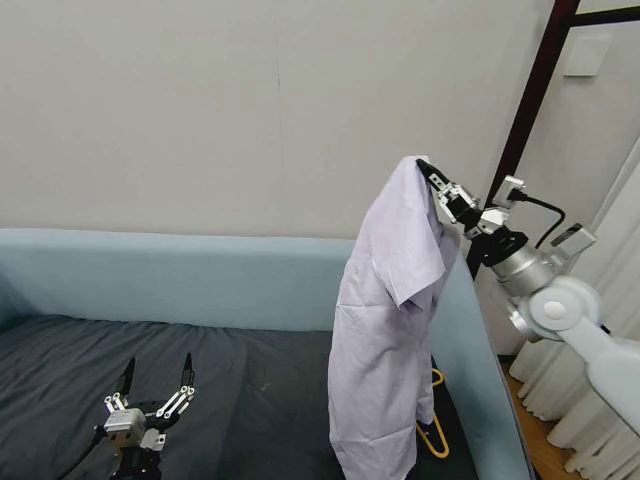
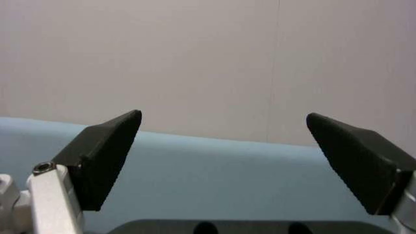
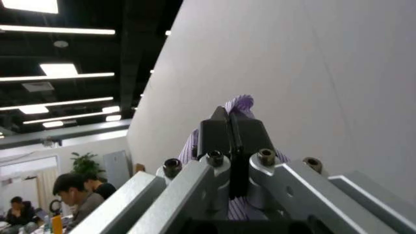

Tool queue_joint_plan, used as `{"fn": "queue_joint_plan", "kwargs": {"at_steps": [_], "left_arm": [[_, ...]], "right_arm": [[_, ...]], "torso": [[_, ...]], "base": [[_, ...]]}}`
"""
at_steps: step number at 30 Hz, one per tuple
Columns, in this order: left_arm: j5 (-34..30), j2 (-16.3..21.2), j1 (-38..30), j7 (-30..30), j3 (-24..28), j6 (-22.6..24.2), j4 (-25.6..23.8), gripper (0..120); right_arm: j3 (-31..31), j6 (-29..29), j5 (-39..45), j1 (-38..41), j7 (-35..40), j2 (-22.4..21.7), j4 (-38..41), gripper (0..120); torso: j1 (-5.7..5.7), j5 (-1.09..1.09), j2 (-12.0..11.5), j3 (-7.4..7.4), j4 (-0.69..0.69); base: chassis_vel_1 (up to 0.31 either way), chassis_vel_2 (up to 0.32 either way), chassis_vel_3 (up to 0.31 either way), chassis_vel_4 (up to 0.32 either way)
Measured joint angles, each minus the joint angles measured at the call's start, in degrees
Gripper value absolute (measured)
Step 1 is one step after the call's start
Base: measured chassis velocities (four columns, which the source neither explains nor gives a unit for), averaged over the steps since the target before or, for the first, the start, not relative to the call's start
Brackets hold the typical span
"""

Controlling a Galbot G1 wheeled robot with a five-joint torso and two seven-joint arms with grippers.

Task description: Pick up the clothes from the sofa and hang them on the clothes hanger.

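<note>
- Right gripper point(image 1: 428, 177) is up high, above the sofa's point(image 1: 200, 285) right-hand end, its fingers clamped tight on the top of the lilac shirt point(image 1: 385, 330).
- From the right wrist view, the two black pads are pressed together with a tuft of purple cloth poking out past them.
- The shirt hangs full length from that pinch, draped down in front of the sofa's backrest and right armrest, one short sleeve sticking out to the side, the hem dangling over the dark seat cushion.
- A yellow hanger point(image 1: 434, 438) lies on the sofa seat by the right armrest, partly tucked behind the shirt's hem.
- Left gripper point(image 1: 157, 380) sits low over the sofa's dark seat, well apart from the shirt, fingers spread wide and holding nothing.
- Its wrist camera looks between those parted fingers at the sofa's pale blue backrest.
</note>
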Motion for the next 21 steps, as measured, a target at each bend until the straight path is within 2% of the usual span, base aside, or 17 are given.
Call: {"fn": "queue_joint_plan", "kwargs": {"at_steps": [1, 6, 14, 18, 21], "left_arm": [[0.0, 0.0, 0.0, 0.0, 0.0, 0.0, 0.0, 100], [-0.3, -0.5, 0.0, -0.4, -1.4, 0.3, 0.0, 100], [-0.4, -0.9, 0.2, -0.4, -2.3, 0.3, 0.4, 100], [-0.4, -1.0, 0.0, -0.4, -2.4, 0.3, 0.9, 100], [-0.4, -0.9, -0.4, -0.5, -2.4, 0.2, 1.4, 100]], "right_arm": [[0.0, 0.0, 0.0, 0.0, 0.0, 0.0, 0.0, 0], [-8.7, 0.5, 0.0, 9.7, 0.0, 6.2, -2.9, 0], [-12.0, 1.8, 0.2, 15.4, 0.1, 12.0, -6.2, 0], [-11.1, 2.0, -1.3, 12.1, -0.6, 11.5, -7.2, 0], [-9.8, 1.8, -6.9, 2.5, -0.9, 7.5, -7.6, 0]], "torso": [[0.00, 0.00, 0.0, 0.00, 0.00], [0.00, -0.03, 0.0, 0.00, 0.00], [0.00, -0.03, 0.0, -0.01, 0.01], [0.00, -0.03, 0.0, -0.01, 0.03], [0.00, 0.01, 0.0, -0.01, -0.02]], "base": [[0.000, 0.000, 0.000, 0.000], [0.000, 0.000, 0.000, 0.000], [0.000, 0.000, 0.000, 0.000], [0.000, 0.000, 0.000, 0.000], [0.000, 0.000, 0.000, 0.000]]}}
